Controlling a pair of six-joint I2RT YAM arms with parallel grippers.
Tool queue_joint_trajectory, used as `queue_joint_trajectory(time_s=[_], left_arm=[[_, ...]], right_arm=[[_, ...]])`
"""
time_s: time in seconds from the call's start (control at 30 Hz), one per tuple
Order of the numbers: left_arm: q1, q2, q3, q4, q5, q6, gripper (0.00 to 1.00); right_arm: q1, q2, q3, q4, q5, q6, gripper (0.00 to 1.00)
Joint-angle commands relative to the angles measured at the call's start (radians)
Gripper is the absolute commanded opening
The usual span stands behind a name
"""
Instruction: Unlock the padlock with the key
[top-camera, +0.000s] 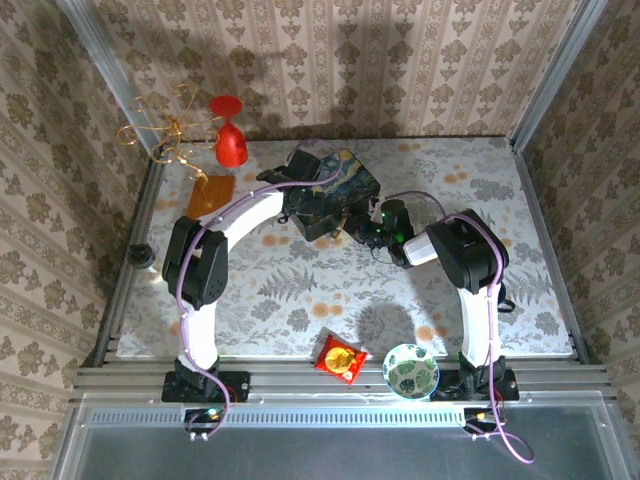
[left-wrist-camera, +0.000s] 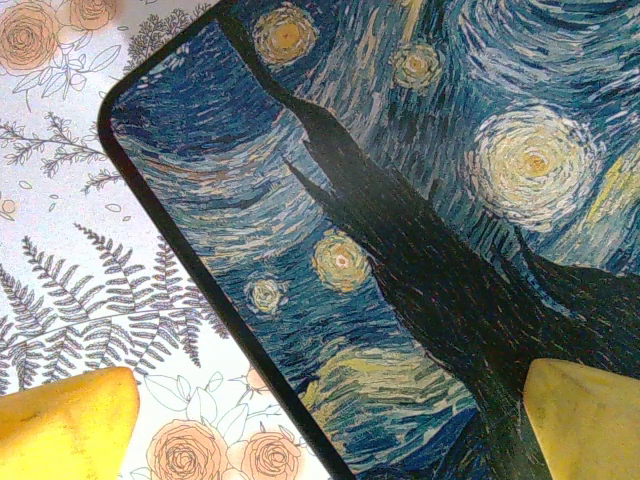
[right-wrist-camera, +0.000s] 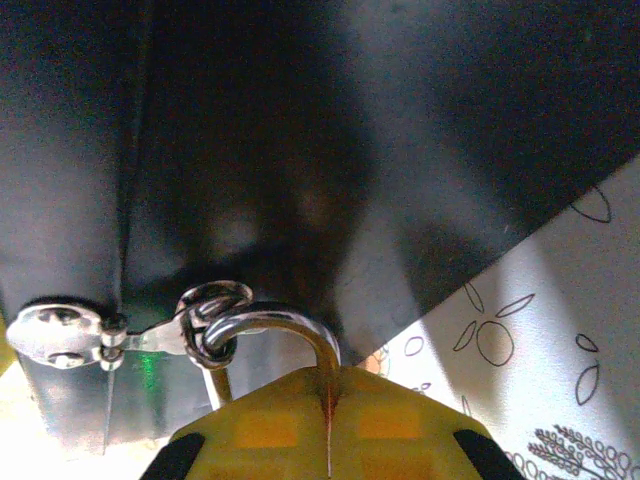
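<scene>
Top external: high, behind the arm bases, looking down on the whole floral-print grey table (top-camera: 300, 290). Left wrist: close above the dark blue box painted with swirling yellow stars (left-wrist-camera: 400, 200), facing down onto its lid. Right wrist: very near, low, facing that box's shadowed side wall. All three views share the box.

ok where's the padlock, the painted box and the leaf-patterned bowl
padlock (right-wrist-camera: 285, 320): right wrist view, on the curve of its silvery shackle
painted box (left-wrist-camera: 400, 240): left wrist view, on its painted lid
leaf-patterned bowl (top-camera: 411, 371): top external view, on its inside
</scene>
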Motion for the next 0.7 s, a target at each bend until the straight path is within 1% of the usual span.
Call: queue_joint_trajectory(time_s=[0.0,0.2,0.67], left_arm=[[-0.004,0.030,0.016,-0.053,-0.020,-0.010,1.00],[-0.004,0.028,0.016,-0.056,-0.025,-0.011,1.00],[0.001,0.029,0.011,-0.060,-0.029,-0.013,1.00]], right_arm=[[-0.020,-0.014,-0.018,0.057,0.037,0.035,0.03],[-0.034,-0.031,-0.028,0.084,0.046,0.079,0.00],[-0.047,-0.035,-0.057,0.175,0.126,0.200,0.00]])
